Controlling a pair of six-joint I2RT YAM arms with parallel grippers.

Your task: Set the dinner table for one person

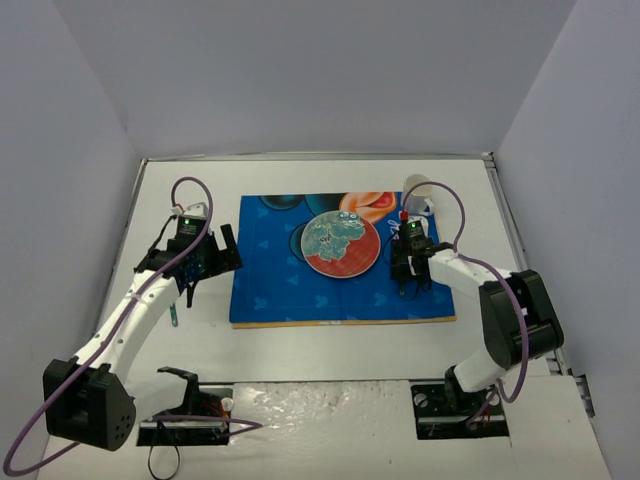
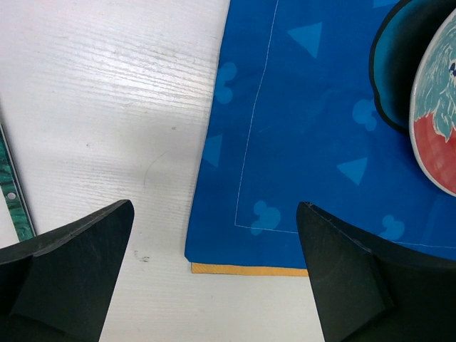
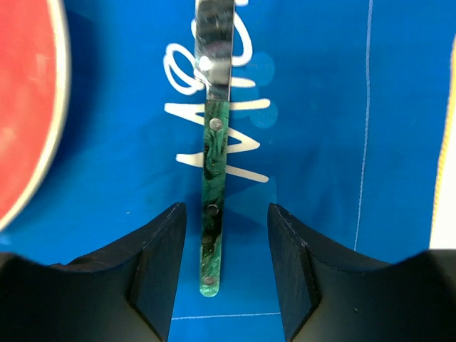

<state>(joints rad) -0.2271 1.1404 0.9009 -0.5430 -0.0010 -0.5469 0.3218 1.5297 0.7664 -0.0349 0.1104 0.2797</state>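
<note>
Across the whole working area the dinner table is seen as a white top, with both arm bases bolted at its near edge. At its centre a blue printed placemat is laid flat, and a round red-and-teal plate is set on the far half of the mat.

The right gripper is held low over the mat, right of the plate. Its fingers are parted. A green-handled knife is lying on the mat between them, blade toward the far side, and blue cloth is visible on both sides of the handle.

The left gripper is spread wide and empty over the left edge of the mat, whose near left corner is seen between the fingers. A second green-handled utensil is laid on the bare table left of the mat; its type cannot be told.
</note>
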